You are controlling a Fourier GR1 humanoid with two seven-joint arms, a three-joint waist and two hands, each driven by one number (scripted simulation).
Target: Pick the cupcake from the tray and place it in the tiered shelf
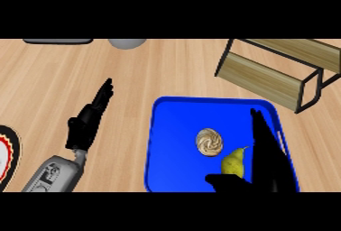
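Note:
A cupcake [208, 142] with swirled beige frosting sits near the middle of the blue tray [174, 135]. Just right of it lies a yellow pear [233, 163]. My right hand [265, 153] is over the tray's right side, fingers straight and pointing away, open, beside the pear and a short way right of the cupcake, touching neither visibly. The wooden tiered shelf [279, 72] with a black frame stands at the upper right, beyond the tray. My left hand [90, 119] rests open over the counter at the left, fingers straight.
A grey round object [128, 43] and a dark flat item [58, 41] lie at the far edge. A red-rimmed plate [5, 153] shows at the left edge. Bare wooden counter lies between my left hand and the tray.

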